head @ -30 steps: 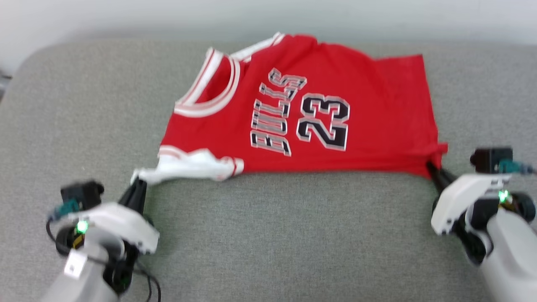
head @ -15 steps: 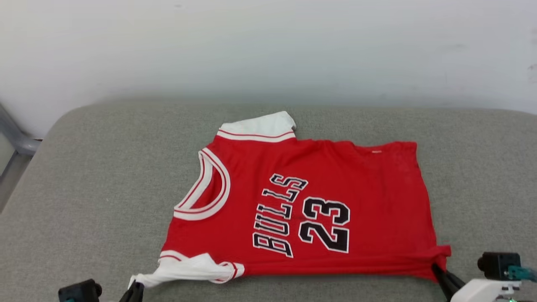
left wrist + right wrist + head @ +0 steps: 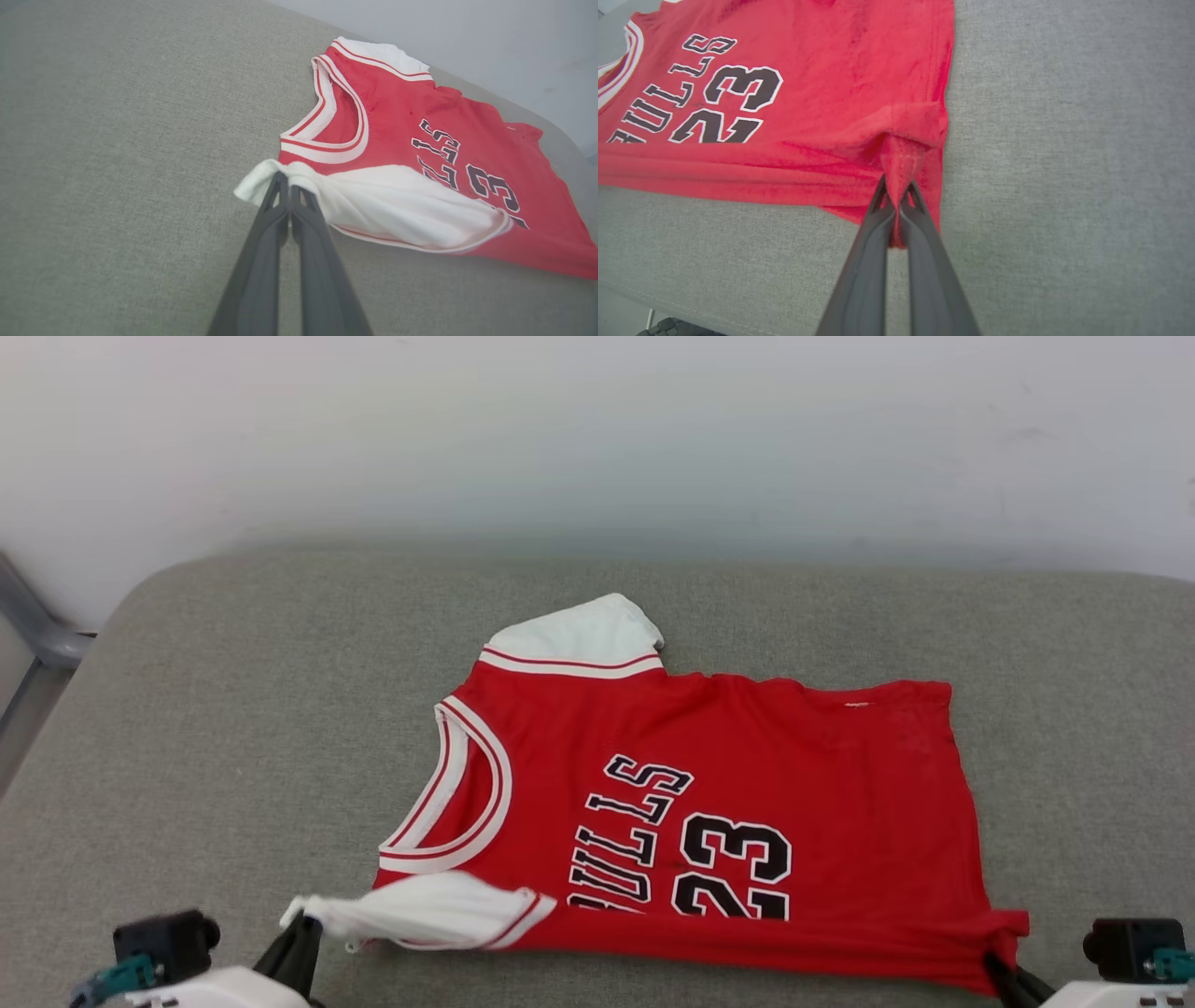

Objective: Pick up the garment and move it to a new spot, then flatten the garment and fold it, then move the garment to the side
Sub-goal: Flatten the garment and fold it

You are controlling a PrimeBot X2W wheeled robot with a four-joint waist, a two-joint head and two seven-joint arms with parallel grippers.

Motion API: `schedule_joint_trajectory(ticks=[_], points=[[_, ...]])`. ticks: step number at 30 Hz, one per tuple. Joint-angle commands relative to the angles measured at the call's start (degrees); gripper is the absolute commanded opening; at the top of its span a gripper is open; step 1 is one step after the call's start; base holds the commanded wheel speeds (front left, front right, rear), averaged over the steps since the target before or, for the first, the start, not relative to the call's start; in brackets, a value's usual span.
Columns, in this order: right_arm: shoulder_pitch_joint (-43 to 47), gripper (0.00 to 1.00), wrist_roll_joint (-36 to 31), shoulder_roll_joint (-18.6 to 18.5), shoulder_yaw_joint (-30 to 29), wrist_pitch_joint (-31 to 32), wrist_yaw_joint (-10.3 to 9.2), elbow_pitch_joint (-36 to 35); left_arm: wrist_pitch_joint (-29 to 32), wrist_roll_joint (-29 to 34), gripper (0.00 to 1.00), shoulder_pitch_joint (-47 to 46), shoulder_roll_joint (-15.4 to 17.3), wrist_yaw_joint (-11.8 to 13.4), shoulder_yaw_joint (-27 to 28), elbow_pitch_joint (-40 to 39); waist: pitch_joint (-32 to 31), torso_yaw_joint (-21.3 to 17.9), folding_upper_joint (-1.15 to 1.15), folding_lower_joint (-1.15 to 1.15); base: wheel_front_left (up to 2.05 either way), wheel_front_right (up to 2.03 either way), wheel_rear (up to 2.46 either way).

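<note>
Left claw (image 3: 288, 186) closed, pinching tip of near sleeve (image 3: 397, 205); right claw (image 3: 896, 198) closed on hem corner (image 3: 906, 154). Shirt (image 3: 747, 775) face up on grey cushion (image 3: 233, 709), near edge pulled taut between claws, rest lying fairly flat, far sleeve (image 3: 579, 635) spread toward wall (image 3: 597, 448). Judgement: pick-and-move likely done, flattening or start of first fold in hand; no fold laid yet, so folding and shift to side left

The garment (image 3: 747, 747) lies spread on a padded surface (image 3: 233, 728), collar to the robot's left, hem to its right; the left gripper (image 3: 301, 933) grips the near sleeve, the right gripper (image 3: 997, 969) the near hem corner; a wall (image 3: 597, 429) stands behind
</note>
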Motion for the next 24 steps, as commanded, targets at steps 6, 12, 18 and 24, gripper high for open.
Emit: schedule_joint_trajectory(ticks=[6, 12, 18, 24], points=[[-5.9, 0.00, -3.2, 0.1, 0.5, 2.8, -0.14, -0.6, 0.7, 1.5, 0.00, -9.1, -0.1, -2.3, -0.7, 3.2, 5.0, -1.2, 0.00, 0.01, 0.00, 0.00, 0.00], [-11.5, 0.00, -4.1, 0.5, 1.9, 2.8, -0.13, 2.0, 0.3, 1.8, 0.00, -15.8, -2.2, -5.0, -1.9, 9.2, 9.2, -2.0, 0.00, 0.01, 0.00, 0.00, 0.00], [-15.2, 0.00, -4.4, 0.9, 3.5, 1.2, -0.12, 6.1, 1.8, 0.8, 0.00, -20.2, -4.4, -7.6, -3.4, 16.1, 12.4, -2.2, 0.00, 0.01, 0.00, 0.00, 0.00], [-16.6, 1.00, -4.1, 1.0, 4.4, -1.5, -0.12, 9.9, 3.8, 0.3, 0.46, -22.5, -5.9, -9.6, -5.3, 20.6, 13.3, -2.0, 0.00, 0.01, 0.00, 0.00, 0.00]])
